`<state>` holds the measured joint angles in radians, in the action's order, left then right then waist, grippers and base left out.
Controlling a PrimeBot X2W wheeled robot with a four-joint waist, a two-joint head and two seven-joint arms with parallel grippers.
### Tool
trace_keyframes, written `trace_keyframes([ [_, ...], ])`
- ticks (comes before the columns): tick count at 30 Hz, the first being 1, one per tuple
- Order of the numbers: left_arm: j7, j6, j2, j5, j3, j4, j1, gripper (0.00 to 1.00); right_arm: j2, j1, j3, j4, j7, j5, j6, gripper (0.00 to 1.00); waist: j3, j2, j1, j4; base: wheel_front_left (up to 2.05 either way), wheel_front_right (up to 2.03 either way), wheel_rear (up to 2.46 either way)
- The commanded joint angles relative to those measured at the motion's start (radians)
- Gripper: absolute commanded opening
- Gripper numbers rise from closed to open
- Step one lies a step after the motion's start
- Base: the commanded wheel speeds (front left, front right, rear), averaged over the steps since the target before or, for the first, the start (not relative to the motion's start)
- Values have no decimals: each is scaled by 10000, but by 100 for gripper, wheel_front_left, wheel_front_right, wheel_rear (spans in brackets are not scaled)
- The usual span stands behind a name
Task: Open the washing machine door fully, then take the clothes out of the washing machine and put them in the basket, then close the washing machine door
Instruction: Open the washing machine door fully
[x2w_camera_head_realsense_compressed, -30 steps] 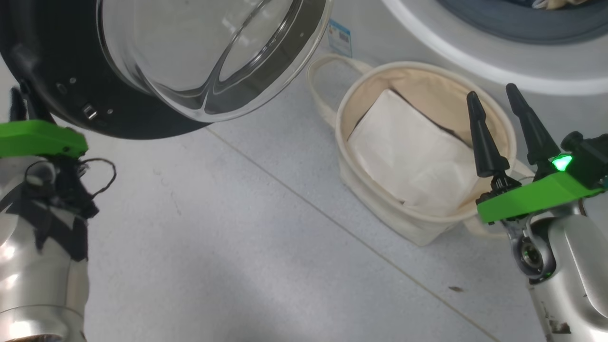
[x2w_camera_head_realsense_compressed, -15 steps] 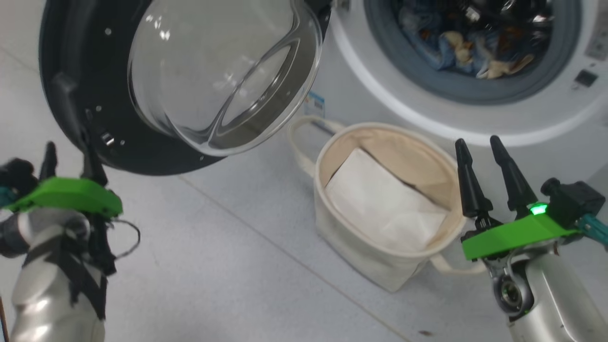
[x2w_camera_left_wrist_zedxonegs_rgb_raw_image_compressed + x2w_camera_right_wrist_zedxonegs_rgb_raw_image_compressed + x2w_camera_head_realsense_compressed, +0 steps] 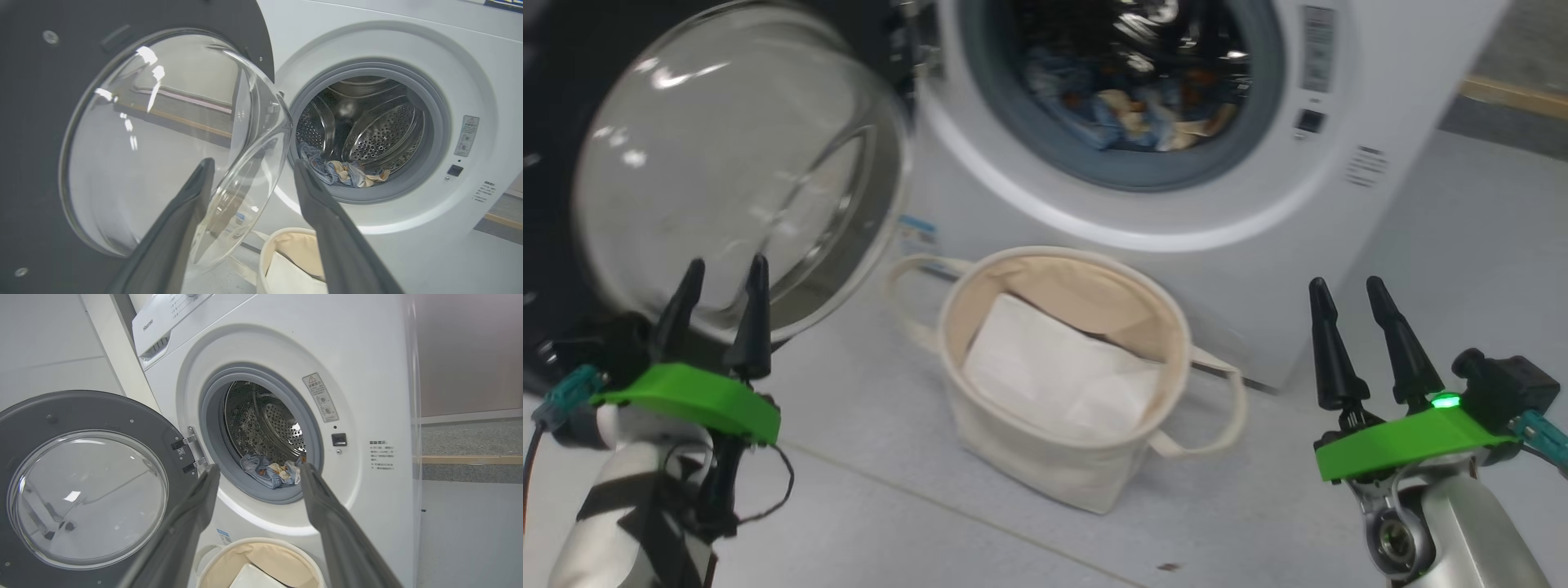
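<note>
head view: the washing machine [image 3: 1258, 204] faces the robot with its round opening. the door [image 3: 735, 171] stands wide open to the left of that opening, its glass bowl bulging toward the camera. the clothes [image 3: 1127, 114] lie low inside the opening, a blurred heap stretched side to side. the basket [image 3: 1029, 465] sits upright on the floor [image 3: 915, 531] just in front of the machine, mouth up, with a folded white sheet [image 3: 1054, 376] inside. the left end effector [image 3: 727, 263] and right end effector [image 3: 1345, 282] are both spread, holding nothing.

left wrist view: the spread fingers frame the bowl's edge, and the clothes rest at the bottom of the drum [image 3: 380, 130].

right wrist view: the spread fingers point at the opening. the heap lies along the front lip of the grey seal [image 3: 208, 428], with the hinge [image 3: 186, 453] at the opening's left edge.
</note>
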<state>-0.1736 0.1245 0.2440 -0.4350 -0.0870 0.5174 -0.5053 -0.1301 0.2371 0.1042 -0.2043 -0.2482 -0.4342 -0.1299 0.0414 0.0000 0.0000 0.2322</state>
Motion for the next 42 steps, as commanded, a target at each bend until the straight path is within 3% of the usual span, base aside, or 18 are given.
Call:
trace_keyframes([
  [1,195,57,580,-352,180,-621,-130,100,86,152,121,359,-80,-3,-8,100,-86,0,0,-1073,0,0,0],
  [9,409,59,1488,-1309,-217,-1163,387,100,151,297,177,288,-101,73,-8,100,-33,0,0,-2709,0,0,0],
  [17,439,60,2011,-1838,-275,-1160,1001,100,-13,152,266,140,-113,158,-8,100,-422,0,0,-3710,0,0,0],
  [26,377,-130,1941,-1837,-407,-1222,1495,100,-397,-98,-75,227,-7,176,-8,100,-704,0,0,-3770,0,0,0],
  [42,43,-114,1826,-1896,-652,-1097,1546,100,-411,-502,-251,446,74,163,-8,100,-926,0,0,-3606,0,0,0],
])
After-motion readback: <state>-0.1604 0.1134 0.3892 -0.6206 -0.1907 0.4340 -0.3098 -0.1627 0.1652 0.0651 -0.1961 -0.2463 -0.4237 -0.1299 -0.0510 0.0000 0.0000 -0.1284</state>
